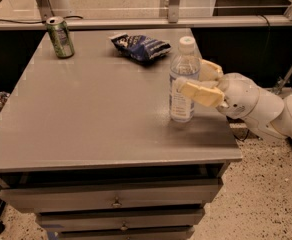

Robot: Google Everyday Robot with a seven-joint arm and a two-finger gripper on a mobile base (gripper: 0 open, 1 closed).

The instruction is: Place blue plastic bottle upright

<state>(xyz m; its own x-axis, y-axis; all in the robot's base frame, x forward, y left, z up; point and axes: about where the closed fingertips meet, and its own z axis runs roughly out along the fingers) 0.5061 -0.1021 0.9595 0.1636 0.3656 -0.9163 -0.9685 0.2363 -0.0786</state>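
Note:
The blue plastic bottle [182,101] is clear with a white cap and a pale label. It stands upright on the grey table [96,119], near the right edge. My gripper [190,80] reaches in from the right. Its cream fingers [202,94] sit on either side of the bottle at label height, shut on it. The bottle's base appears to rest on the tabletop.
A green drink can [60,37] stands at the table's far left corner. A dark blue crinkled snack bag [141,47] lies at the far middle, behind the bottle. Drawers [116,202] are under the tabletop. The floor to the right is speckled.

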